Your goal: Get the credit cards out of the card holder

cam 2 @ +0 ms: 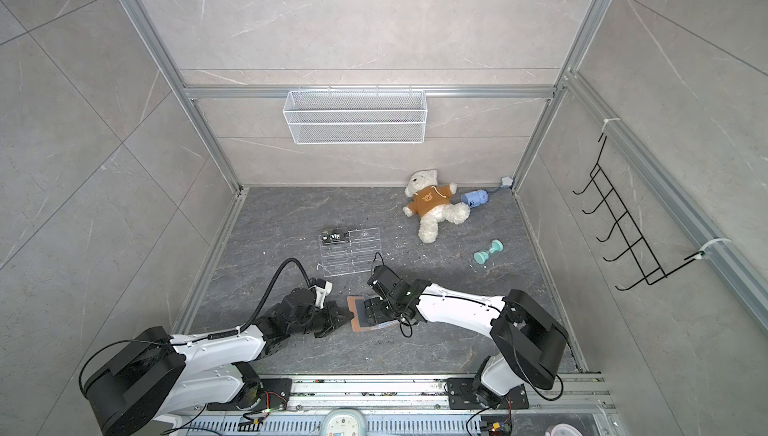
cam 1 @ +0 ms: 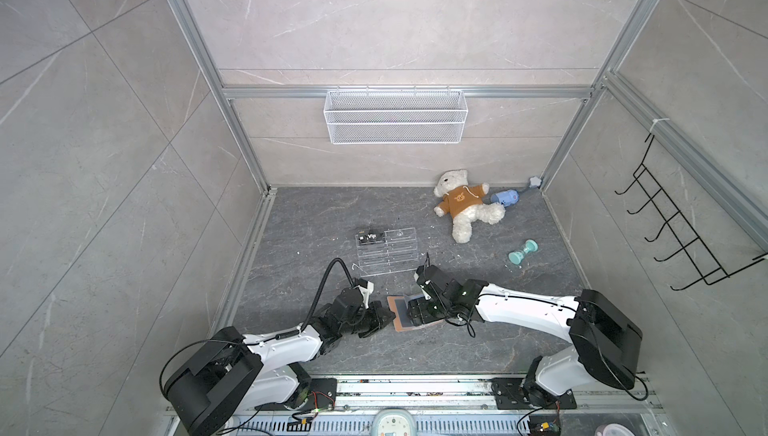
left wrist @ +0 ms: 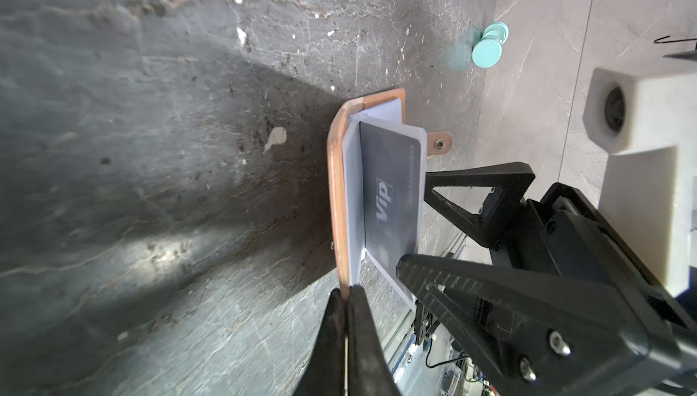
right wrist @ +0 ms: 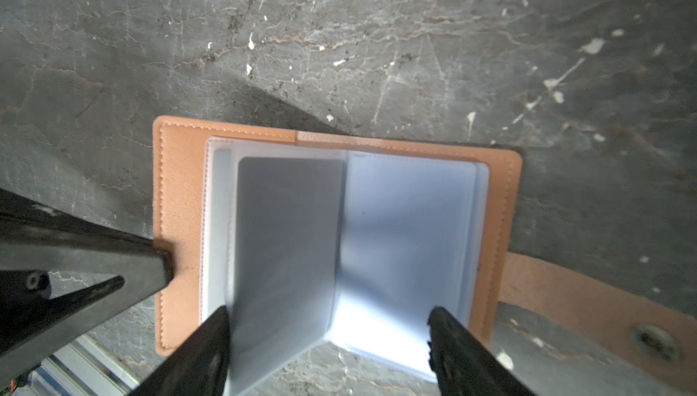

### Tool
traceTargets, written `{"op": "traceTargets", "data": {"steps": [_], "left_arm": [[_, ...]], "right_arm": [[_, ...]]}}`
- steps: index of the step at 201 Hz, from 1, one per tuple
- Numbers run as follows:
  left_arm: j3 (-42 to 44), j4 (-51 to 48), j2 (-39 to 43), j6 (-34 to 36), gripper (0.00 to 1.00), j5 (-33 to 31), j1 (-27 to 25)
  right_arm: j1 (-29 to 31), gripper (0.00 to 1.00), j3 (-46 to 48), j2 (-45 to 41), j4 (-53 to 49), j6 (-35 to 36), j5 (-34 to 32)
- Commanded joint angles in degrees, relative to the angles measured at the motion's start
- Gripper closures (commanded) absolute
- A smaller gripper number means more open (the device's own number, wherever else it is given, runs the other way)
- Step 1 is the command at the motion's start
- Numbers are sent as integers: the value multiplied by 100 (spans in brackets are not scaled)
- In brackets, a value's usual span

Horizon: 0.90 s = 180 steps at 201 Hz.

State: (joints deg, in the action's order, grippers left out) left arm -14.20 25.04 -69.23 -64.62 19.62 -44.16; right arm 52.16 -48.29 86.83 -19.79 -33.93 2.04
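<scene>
1. Card holder [right wrist: 177,194] lies open on the counter [cam 1: 519,330], front middle, between my two arms.
2. Left gripper [left wrist: 345,292] is pinched tight on its tan cover edge.
3. Right gripper [right wrist: 328,313] is spread wide, one jaw on each side of a raised sleeve page (can't tell if they touch it).
4. One credit card [left wrist: 392,194] sits in that sleeve, and a second credit card [cam 1: 371,237] rests on the clear rack [cam 1: 386,259].

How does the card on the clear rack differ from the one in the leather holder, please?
The rack card rests bare on the clear rack; the sleeved card sits in a pale sleeve of the card holder. The rack card lies farther back; the sleeved card nearer the robot. Both are dark, lettered Vip.
</scene>
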Motion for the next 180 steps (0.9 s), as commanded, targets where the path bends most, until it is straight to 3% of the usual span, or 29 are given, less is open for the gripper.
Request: {"op": "traceTargets", "data": {"steps": [1, 97, 133, 153, 180], "left_arm": [[-169, -84, -31, 245, 100, 95, -29], [-417, -669, -187, 648, 100, 81, -29], [-479, -980, -111, 692, 61, -107, -31], [-521, -1406, 183, 718, 52, -369, -29], [-883, -2565, 836, 926, 41, -862, -26]], "right_arm": [[-115, 18, 198, -261, -275, -113, -187], [-542, 18, 643, -838, -320, -105, -11], [-760, 24, 790, -1053, -85, -114, 323], [-887, 33, 884, -1176, 72, -123, 534], [-1060, 54, 986, -1314, 274, -107, 802]]}}
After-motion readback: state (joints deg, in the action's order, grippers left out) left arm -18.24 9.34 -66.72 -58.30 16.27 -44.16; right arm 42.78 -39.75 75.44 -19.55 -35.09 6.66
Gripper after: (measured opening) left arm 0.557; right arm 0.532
